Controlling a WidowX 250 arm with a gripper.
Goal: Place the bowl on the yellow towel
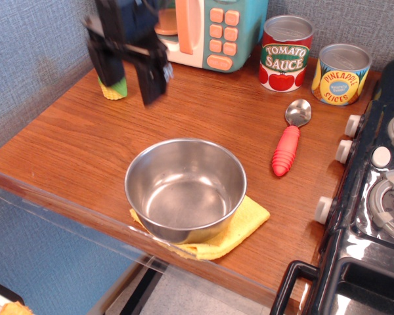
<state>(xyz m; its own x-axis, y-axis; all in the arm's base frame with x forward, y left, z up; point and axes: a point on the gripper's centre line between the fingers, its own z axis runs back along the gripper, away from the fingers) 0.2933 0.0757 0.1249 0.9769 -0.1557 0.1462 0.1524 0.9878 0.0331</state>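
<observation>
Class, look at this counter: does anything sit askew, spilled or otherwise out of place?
Little stands out. The bowl sits upright on the yellow towel, but off-centre: cloth shows only at its right and front. The towel's front edge looks rumpled. Nothing is spilled.

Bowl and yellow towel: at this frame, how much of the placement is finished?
Done: the bowl sits upright on the yellow towel, which shows beneath its front and right edge. In hand: nothing; the gripper is open, raised clear to the upper left. Left: apparently nothing of the placement itself.
</observation>
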